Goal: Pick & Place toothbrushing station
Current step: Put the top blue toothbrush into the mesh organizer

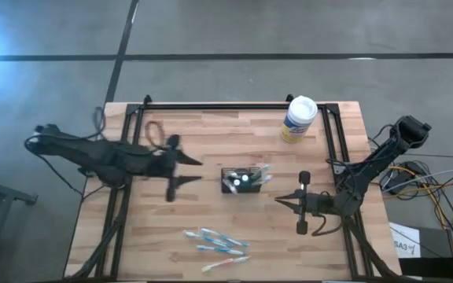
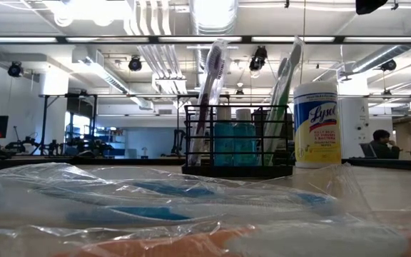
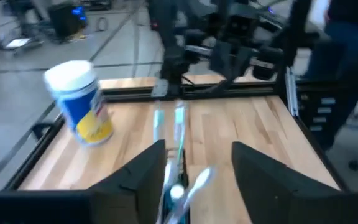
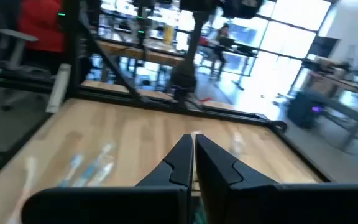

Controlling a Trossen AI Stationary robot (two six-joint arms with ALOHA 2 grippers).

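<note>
Apparently between placements, the left gripper (image 1: 193,170) hangs wide-jawed just left of the toothbrushing station (image 1: 242,181) at frame centre, while the right gripper (image 1: 280,200) waits pinched shut lower right; next comes closing the left gripper and pulling it back toward its base.

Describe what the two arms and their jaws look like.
Both arms are dark, near black, built of slim jointed links. The left arm trails a black cable at its base. The right arm has loose yellow and grey cables beside its base. Each ends in two dark, wedge-shaped fingers.
</note>
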